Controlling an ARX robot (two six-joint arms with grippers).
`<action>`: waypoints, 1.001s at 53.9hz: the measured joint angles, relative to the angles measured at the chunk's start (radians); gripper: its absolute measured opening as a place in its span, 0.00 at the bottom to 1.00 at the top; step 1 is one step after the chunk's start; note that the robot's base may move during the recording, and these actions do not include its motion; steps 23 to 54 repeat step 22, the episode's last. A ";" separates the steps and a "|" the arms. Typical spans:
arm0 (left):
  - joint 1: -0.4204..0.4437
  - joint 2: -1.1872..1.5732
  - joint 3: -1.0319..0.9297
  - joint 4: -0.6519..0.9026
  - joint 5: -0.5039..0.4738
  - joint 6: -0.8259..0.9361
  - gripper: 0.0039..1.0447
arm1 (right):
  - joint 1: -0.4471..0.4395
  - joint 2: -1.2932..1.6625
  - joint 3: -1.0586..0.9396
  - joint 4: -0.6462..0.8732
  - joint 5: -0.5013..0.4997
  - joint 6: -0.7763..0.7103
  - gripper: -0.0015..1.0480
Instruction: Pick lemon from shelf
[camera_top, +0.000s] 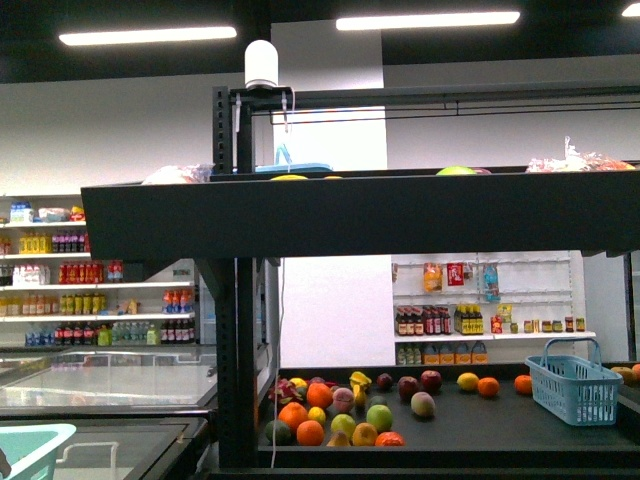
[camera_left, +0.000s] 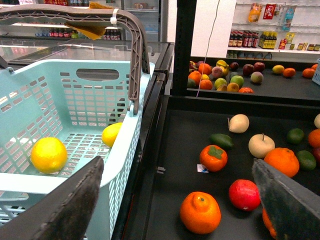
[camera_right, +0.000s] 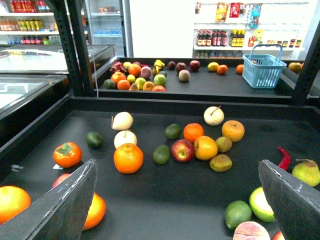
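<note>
Both grippers hang spread and empty over the shelf (camera_right: 165, 195) — your left gripper (camera_left: 175, 200) beside the pale basket (camera_left: 90, 100), where two yellow fruits (camera_left: 48, 155) already lie. You appear to be between picks. No sure lemon shows on the near tray; the yellowish fruit (camera_right: 224, 144) at two o'clock from the red apple (camera_right: 183, 150) needs checking before your right gripper (camera_right: 175, 200) commits.

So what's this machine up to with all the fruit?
It is picking lemons off a black produce shelf. Both claws are open and holding nothing. The left claw hangs over the edge between the shelf and a light blue basket, which already holds two yellow fruits, apparently lemons. The right claw hovers over the loose fruit on the tray.
</note>
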 joint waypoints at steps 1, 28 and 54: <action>0.000 0.000 0.000 0.000 0.000 0.000 0.94 | 0.000 0.000 0.000 0.000 0.000 0.000 0.93; 0.000 0.000 0.000 0.000 0.000 0.000 0.93 | 0.000 0.000 0.000 0.000 0.000 0.000 0.93; 0.000 0.000 0.000 0.000 0.000 0.000 0.93 | 0.000 0.000 0.000 0.000 0.000 0.000 0.93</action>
